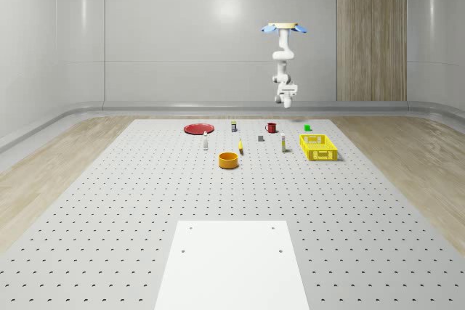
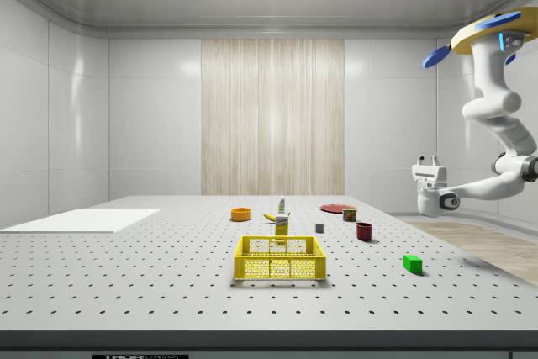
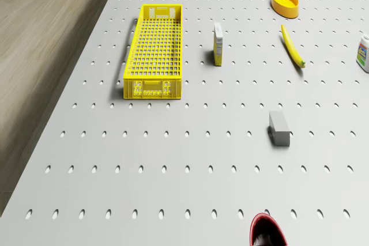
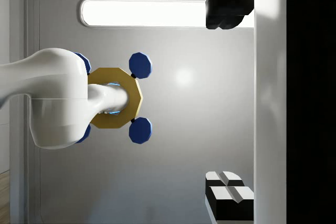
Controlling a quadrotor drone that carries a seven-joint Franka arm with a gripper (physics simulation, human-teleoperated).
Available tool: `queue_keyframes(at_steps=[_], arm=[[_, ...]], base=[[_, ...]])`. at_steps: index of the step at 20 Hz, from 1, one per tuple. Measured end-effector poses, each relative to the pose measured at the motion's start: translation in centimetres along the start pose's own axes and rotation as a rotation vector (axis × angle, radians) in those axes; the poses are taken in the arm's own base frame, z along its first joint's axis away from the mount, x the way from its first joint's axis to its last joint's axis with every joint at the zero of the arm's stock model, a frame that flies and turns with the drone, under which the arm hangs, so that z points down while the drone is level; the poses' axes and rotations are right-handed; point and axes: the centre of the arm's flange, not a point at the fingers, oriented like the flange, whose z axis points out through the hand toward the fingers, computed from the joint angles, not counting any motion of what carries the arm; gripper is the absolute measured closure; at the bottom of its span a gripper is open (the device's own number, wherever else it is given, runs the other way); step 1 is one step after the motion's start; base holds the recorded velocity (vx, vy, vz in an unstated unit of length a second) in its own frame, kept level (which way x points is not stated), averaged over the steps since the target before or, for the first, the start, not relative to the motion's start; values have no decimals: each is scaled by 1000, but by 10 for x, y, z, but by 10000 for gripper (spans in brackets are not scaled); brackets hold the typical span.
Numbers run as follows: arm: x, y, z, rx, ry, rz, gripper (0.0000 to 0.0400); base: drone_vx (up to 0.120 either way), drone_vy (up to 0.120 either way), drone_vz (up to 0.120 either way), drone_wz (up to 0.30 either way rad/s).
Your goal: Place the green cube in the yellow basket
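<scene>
Overhead, the drone (image 1: 284, 28) hovers high above the table's far edge (image 1: 232, 120). Its gripper (image 2: 429, 161) points upward, fingers apart, empty. On the table the cube (image 2: 412, 263) sits near the basket (image 2: 280, 259). It looks small, rigid and light; grip opposite flat faces.

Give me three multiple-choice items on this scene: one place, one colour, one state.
1. Where is the green cube? A on the table, outside the yellow basket; B inside the basket; C on the red plate.
2. What colour is the mug? A blue; B red; C white.
3. How is the end effector? A shut on the cube; B resting on the table; C open, empty, in the air.
Key: A, the cube sits on bare table apart from the basket; B, the mug is red; C, it is open and holds nothing, beneath the hovering drone.
</scene>
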Motion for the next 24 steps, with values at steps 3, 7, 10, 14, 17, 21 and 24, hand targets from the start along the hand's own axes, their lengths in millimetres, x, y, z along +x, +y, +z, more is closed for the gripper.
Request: queue_keyframes(at_steps=[3, 7, 10, 14, 17, 21, 24], arm=[[0, 0, -1, 2, 2, 0, 0], [0, 0, -2, 4, 4, 0, 0], [0, 0, -2, 5, 6, 0, 0], [-1, 0, -2, 7, 9, 0, 0], [-1, 1, -2, 7, 11, 0, 0], [-1, 1, -2, 8, 15, 0, 0], [-2, 0, -2, 7, 19, 0, 0]], base=[[120, 120, 0, 0], [120, 120, 0, 0], [120, 120, 0, 0], [120, 120, 0, 0], [120, 120, 0, 0], [120, 100, 0, 0], [120, 0, 0, 0]])
